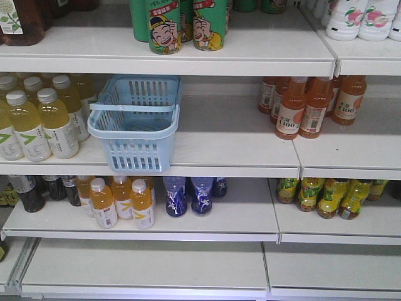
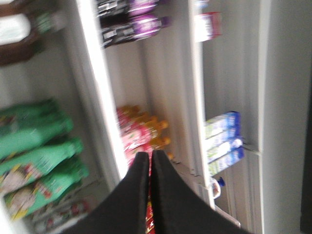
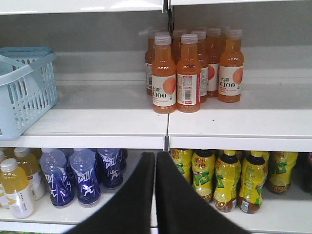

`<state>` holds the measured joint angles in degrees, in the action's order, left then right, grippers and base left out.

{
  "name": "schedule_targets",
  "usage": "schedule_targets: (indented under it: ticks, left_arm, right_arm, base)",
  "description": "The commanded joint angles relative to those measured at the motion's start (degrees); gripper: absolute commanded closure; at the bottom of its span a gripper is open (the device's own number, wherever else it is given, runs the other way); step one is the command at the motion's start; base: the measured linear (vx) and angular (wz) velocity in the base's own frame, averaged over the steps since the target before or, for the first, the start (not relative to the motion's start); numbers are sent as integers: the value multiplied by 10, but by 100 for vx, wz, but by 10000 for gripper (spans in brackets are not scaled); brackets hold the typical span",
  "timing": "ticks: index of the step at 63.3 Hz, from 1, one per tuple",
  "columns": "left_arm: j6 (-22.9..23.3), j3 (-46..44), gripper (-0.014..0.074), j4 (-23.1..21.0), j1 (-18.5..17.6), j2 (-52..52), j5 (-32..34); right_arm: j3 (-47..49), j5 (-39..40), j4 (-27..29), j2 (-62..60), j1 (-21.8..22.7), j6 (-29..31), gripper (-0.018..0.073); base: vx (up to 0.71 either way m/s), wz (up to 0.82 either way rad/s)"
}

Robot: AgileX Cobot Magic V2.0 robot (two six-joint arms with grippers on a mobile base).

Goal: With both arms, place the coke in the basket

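Observation:
The light blue basket (image 1: 135, 122) stands empty on the middle shelf, left of centre; it also shows at the left edge of the right wrist view (image 3: 22, 92). I see no coke that I can name in any view. My left gripper (image 2: 150, 158) is shut, its black jaws pressed together; a thin red strip shows in the slit lower down, and I cannot tell what it is. The left wrist view is blurred and tilted. My right gripper (image 3: 155, 158) is shut and empty, facing the shelf edge right of the basket. Neither gripper shows in the front view.
Orange C100 bottles (image 1: 307, 106) stand right on the middle shelf, also in the right wrist view (image 3: 190, 68). Pale yellow bottles (image 1: 37, 119) stand left of the basket. Blue bottles (image 3: 80, 175) and yellow tea bottles (image 3: 229, 178) are below. Green bottles (image 1: 182, 25) are above.

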<state>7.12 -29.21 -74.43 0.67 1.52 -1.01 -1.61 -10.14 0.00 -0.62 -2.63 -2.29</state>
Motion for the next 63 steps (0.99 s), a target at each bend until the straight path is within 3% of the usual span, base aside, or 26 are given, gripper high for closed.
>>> schedule_targets:
  ticks: [1,9,19,25,34,53,63]
  left_arm:
    - [-62,-72,604,-6,-1,51,-10]
    - [-146,-170,604,-6,-1,137,-57]
    - [-273,-269,604,-8,-1,255,-171]
    - [-322,-296,604,-28,-1,314,-219]
    - [-399,-295,604,-51,-1,383,-223]
    - [-446,-295,604,-51,-1,524,-251]
    - [-517,-295,603,-50,-1,601,-247]
  right_arm:
    - [-6,41,-4,-10,2,4,564]
    - [-6,41,-4,-10,2,4,564]
    - [-6,41,-4,-10,2,4,564]
    - [-6,41,-4,-10,2,4,564]
    - [-6,41,-4,-10,2,4,564]
    - [-6,41,-4,-10,2,4,564]
    - [-6,41,-4,-10,2,4,564]
  base:
    - [0,0]
    - [0,0]
    - [0,0]
    - [0,0]
    - [0,0]
    - [0,0]
    - [0,0]
